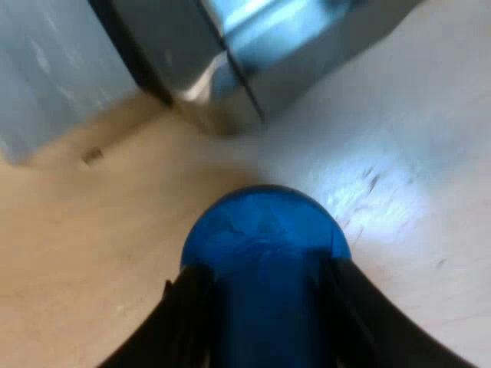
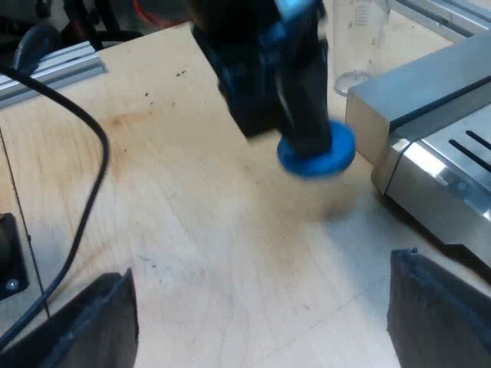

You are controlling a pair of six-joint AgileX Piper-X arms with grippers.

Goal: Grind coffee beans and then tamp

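Observation:
My left gripper is shut on the blue tamper, its black fingers pressed against both sides of it. Below it lies the pale wooden table, with a corner of the metal espresso machine close by. In the right wrist view the left gripper holds the blue tamper slightly above the table, close to the espresso machine; a faint shadow falls on the wood under the tamper. My right gripper is open, its fingers wide apart over bare wood.
A clear measuring glass stands beside the machine, beyond the tamper. A black cable curves across the table. Metal rails run along the table's far edge.

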